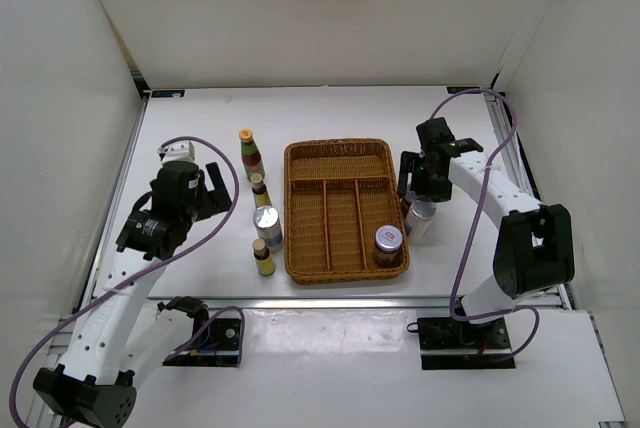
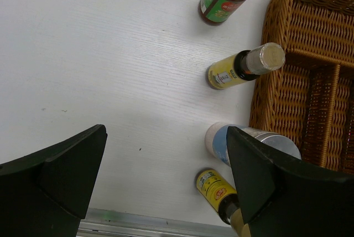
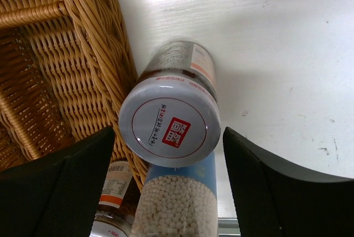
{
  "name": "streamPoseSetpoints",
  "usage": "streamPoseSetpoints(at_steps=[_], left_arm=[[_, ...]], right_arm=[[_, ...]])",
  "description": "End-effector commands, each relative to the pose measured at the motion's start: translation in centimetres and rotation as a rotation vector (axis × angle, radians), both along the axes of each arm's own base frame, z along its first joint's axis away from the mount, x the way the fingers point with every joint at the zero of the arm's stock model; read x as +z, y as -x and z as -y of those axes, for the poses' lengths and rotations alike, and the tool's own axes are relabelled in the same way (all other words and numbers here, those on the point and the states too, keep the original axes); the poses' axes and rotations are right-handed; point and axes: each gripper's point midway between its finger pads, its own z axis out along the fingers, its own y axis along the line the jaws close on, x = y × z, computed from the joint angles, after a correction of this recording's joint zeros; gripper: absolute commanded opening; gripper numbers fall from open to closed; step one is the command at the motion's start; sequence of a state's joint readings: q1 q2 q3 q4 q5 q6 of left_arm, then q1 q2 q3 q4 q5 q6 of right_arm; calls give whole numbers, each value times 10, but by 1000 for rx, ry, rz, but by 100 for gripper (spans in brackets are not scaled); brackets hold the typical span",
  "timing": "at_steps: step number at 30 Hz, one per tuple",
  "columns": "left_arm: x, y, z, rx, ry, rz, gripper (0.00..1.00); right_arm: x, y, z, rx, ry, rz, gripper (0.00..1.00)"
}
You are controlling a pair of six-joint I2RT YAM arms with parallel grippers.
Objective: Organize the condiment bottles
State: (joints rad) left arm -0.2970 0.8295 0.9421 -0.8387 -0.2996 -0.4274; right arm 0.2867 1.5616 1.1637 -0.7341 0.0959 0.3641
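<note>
White tabletop (image 1: pixel 200 118) carries a brown wicker tray (image 1: pixel 340 146) at its middle, divided into long compartments.

Left of the tray, the left pincer (image 2: pixel 166 129) hangs over bare tabletop, its fingers spread wide and holding nothing. At the tray's right wall, the right pincer (image 3: pixel 168 130) is also spread. Its two fingers flank the silver lid of a red-logo jar (image 3: pixel 177 65), and a thin gap seems to show on each side.

That red-logo jar sits outside the tray, against its right wall. A bead-filled jar (image 3: pixel 177 198) with a blue label lies just beside it, also outside the tray. An orange-labelled jar (image 1: pixel 388 245) stands inside the tray, at the near end of its right compartment.

A row of four stands along the outside of the tray's left wall. Farthest back is a slim sauce bottle (image 1: pixel 250 155) with a yellow cap. Next is a small brown bottle (image 1: pixel 260 191), then a blue-labelled jar (image 1: pixel 267 228) with a silver lid, and nearest a second small brown bottle (image 1: pixel 263 258) with a yellow label.
</note>
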Motion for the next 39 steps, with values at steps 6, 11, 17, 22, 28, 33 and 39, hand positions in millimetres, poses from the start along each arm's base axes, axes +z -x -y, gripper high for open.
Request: streamPoseSetpoints(at_steps=[6,11,17,22,28,33,39], left_arm=[[8,-1,0,3,0,21,100],[8,-1,0,3,0,21,100],[8,-1,0,3,0,21,100],[8,-1,0,3,0,21,100],[8,-1,0,3,0,21,100],[8,-1,0,3,0,21,100],[8,-1,0,3,0,21,100]], right_arm=[[-8,2,4,-31,24,-5,77],[-10,1,9,-51,46,3,71],[-16,1,11,-46,63,-13,86],[-15,-2,12,-49,69,-2,79],[2,0,10,-40,73,52,56],[26,4,13,-29,106,104,48],[82,-4,11,-7,128,252,37]])
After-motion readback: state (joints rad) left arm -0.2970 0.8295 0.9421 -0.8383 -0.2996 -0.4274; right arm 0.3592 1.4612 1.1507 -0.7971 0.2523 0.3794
